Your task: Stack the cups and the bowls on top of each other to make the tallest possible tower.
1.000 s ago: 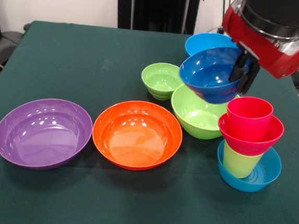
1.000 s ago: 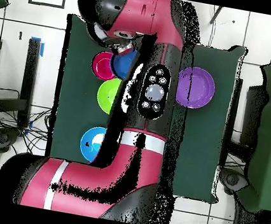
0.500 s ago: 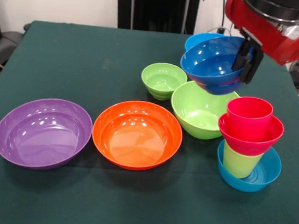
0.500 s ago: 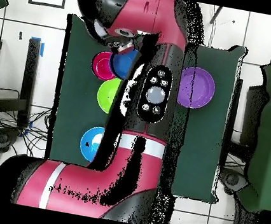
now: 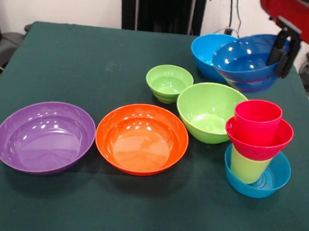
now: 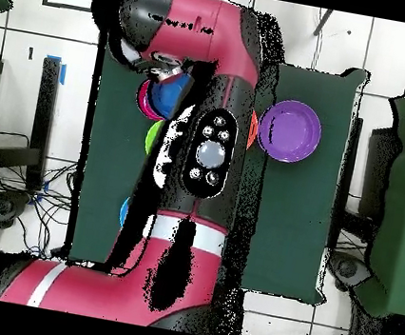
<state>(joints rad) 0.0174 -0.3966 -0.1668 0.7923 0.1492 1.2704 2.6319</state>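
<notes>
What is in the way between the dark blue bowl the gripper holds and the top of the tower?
Nothing visible. The gripper holds the dark-blue bowl in the air, above the tower and a little to its left, whose top, the red cup, stands open and uncovered.

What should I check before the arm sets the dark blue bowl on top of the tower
1. Hold on the dark blue bowl: ok, the hand pinches its rim and the bowl is off the table.
2. Bowl level: not ok, it hangs tilted.
3. Tower standing: ok, red cup in red bowl on green cup in teal bowl.
4. Bowl over the tower: not ok in the front view, it hangs high above it, a little to the left.
5. Top cup seated squarely: ok, it stands upright in the red bowl.
</notes>
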